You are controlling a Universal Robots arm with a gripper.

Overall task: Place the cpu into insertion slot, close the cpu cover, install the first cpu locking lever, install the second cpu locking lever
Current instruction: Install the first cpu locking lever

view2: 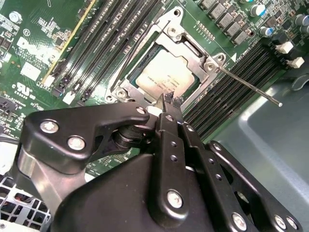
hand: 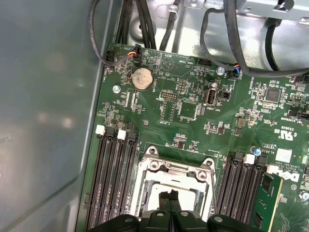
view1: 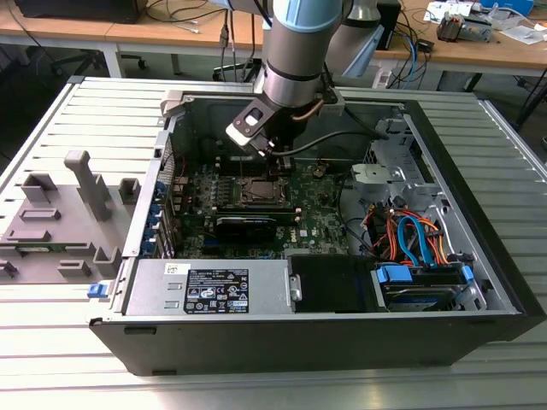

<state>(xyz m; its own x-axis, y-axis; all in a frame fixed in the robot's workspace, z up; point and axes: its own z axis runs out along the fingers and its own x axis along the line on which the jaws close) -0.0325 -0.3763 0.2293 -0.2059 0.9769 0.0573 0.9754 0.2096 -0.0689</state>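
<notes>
1. Cpu [view1: 259, 190] lies flat in the insertion slot [view1: 259, 202] on the green board inside the open computer case [view1: 256, 342], which rests on a slatted table [view1: 68, 359]. The arm [view1: 299, 43] reaches down from above, and the gripper [view1: 273, 162] hangs right over the slot.
2. In the second wrist view, the cpu [view2: 161, 79] shows its grey top through the window of the cpu cover [view2: 128, 89], which lies down around it. The gripper's [view2: 170, 100] jaws are together with nothing between them, their tips over the cover's near edge; whether they touch it I cannot tell. A silver lever rod [view2: 246, 86] sticks out sideways over the memory slots [view2: 227, 96], free at its end. A dark rod [view2: 137, 53] runs along the opposite side of the slot.
3. In the first wrist view, the gripper [hand: 169, 194] points at the slot's middle, jaws together. The cover's far band [hand: 171, 166] shows past the tips, with memory slots [hand: 113, 183] on both sides and a coin cell [hand: 142, 78] further off.
</notes>
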